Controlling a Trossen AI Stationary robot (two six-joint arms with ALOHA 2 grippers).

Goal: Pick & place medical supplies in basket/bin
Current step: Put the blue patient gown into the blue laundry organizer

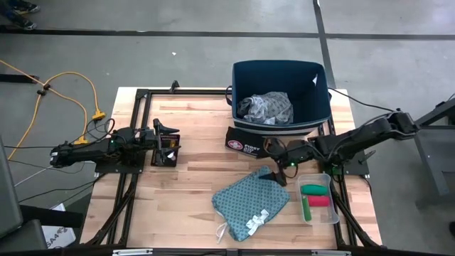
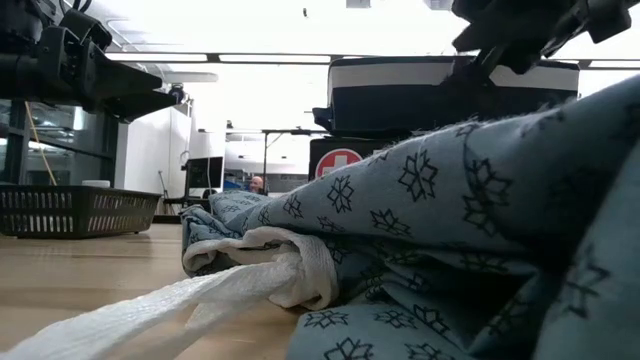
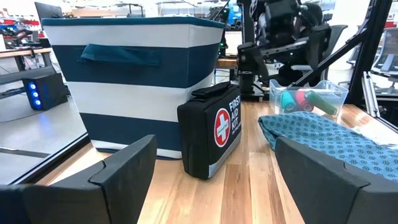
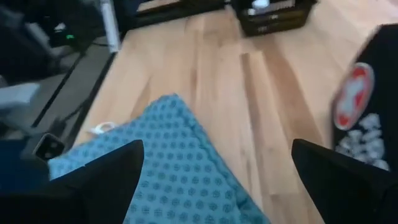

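A: Start at the left. What is that arm doing?

B: The left end effector (image 1: 173, 142) waits over the left side of the worktop (image 1: 192, 178), fingers spread with nothing between them, beside a small black basket (image 1: 165, 151).

A: And the supplies?

B: The pale blue-grey cloth (image 1: 264, 107) already lies inside the striped navy bin (image 1: 281, 71) at the far edge. A black first aid pouch (image 1: 245, 141) leans against the bin's front. The teal cloth (image 1: 250, 200) with its white ties (image 1: 256, 222) lies flat on the worktop, near the front. Just right of it, a clear tray (image 1: 318, 213) holds the green roll (image 1: 313, 189) and red roll (image 1: 319, 201).

A: The right arm?

B: The right end effector (image 1: 279, 171) hovers over the teal cloth's far corner, fingers wide apart, empty.

A: Risks?

B: I judge a grasp on that one corner would lift a single layer, so the cloth unfolds, drags, and its ties may catch the tray or the bin's rim. A low swing could also knock the pouch.
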